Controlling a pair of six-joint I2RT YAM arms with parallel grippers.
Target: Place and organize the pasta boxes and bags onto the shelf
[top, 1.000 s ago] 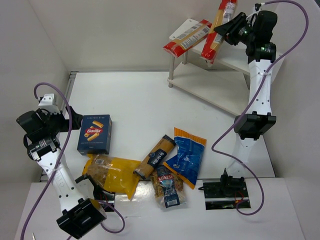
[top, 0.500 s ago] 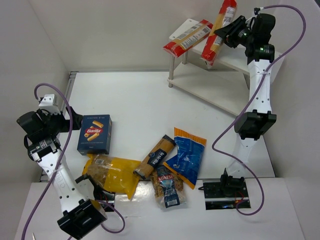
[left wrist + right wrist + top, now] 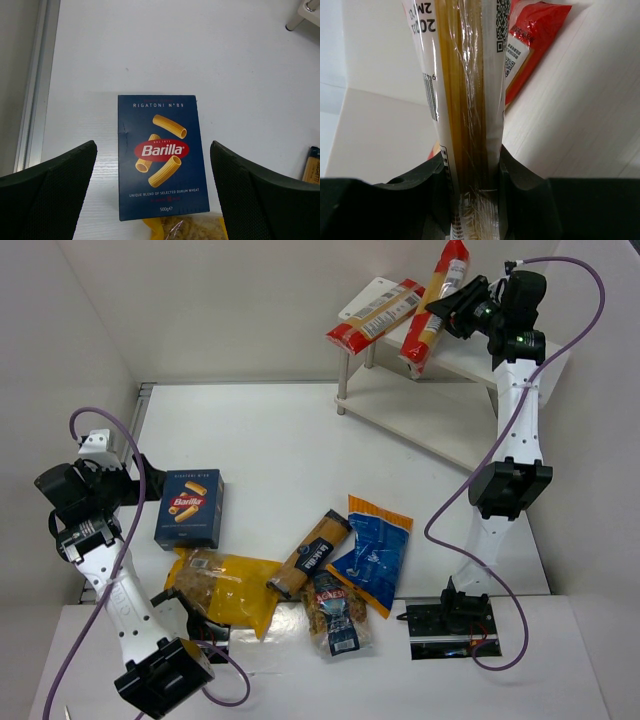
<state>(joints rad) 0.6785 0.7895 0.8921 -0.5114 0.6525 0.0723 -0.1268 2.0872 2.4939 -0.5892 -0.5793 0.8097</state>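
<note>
Nearest, the left pincer [image 3: 154, 150] hangs wide and empty over the white worktop [image 3: 280, 440]. The dark blue Barilla rigatoni box [image 3: 162, 155] lies flat just below it, in line with the gap between its fingers, untouched. To that pincer's right lie a crinkled yellow pasta bag [image 3: 225, 585] touching the box's near edge, a brown black-labelled pack [image 3: 312, 555], a small clear pasta bag [image 3: 335, 615] and a blue pasta bag [image 3: 372, 550].

Far off, the right pincer [image 3: 472, 172] is clamped narrow on a long clear spaghetti bag [image 3: 433, 305], held steeply tilted over the small white two-tier shelf [image 3: 420, 410]. A second red-ended spaghetti bag [image 3: 375, 315] lies on the top board just beyond and to one side of this pincer.

The step in hand looks like laying the held bag down. To do it well, level the bag and turn it parallel to its twin. Lower it until the board carries its whole length, then let go. Released tilted, it could slide off the edge.
</note>
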